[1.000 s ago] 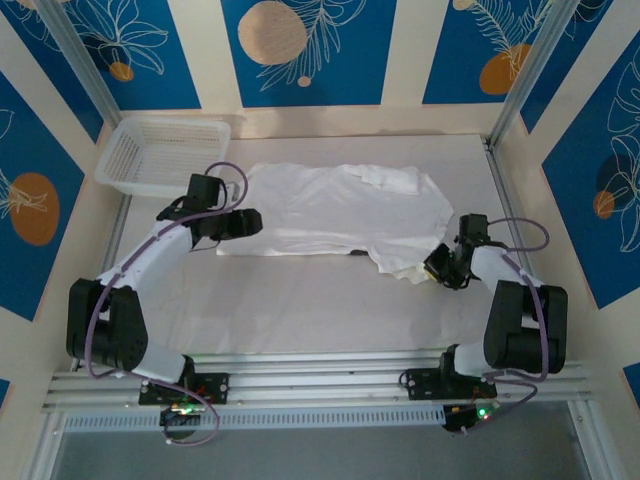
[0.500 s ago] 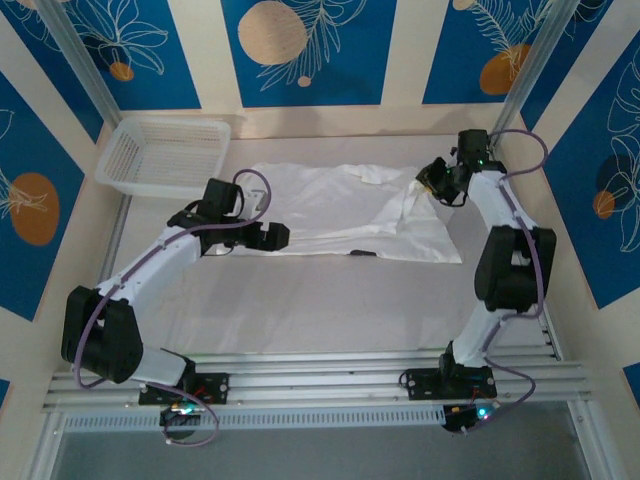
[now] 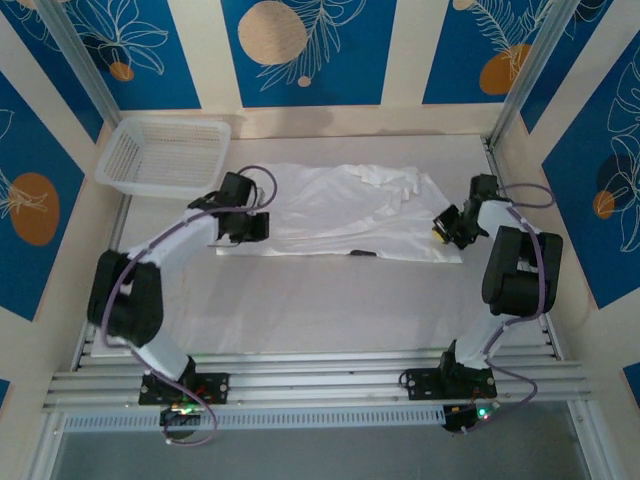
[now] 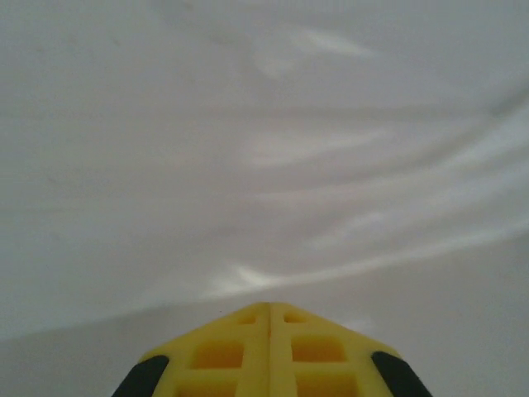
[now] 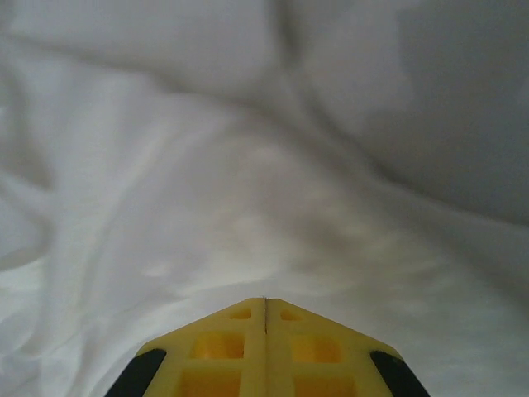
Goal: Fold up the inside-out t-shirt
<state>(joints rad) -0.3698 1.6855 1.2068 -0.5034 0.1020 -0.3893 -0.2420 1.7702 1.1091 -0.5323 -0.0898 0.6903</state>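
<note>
Top external: the plain white, thin, wrinkled cloth t-shirt (image 3: 330,215) is spread flat on the pale table (image 3: 300,300), the left gripper (image 3: 256,226) at its left edge, the right gripper (image 3: 446,225) at its right edge. Left wrist: the jaws are closed at the cloth's border; whether fabric is pinched cannot be told. Right wrist: the jaws are closed over rumpled cloth, judged light and limp, best pinched at corners.

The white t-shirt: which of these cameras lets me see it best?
The top external view. There the whole t-shirt lies spread on the table, its outline and dark tag visible. The two wrist views give close, blurry patches of its wrinkled cloth just beyond shut yellow fingers.
</note>
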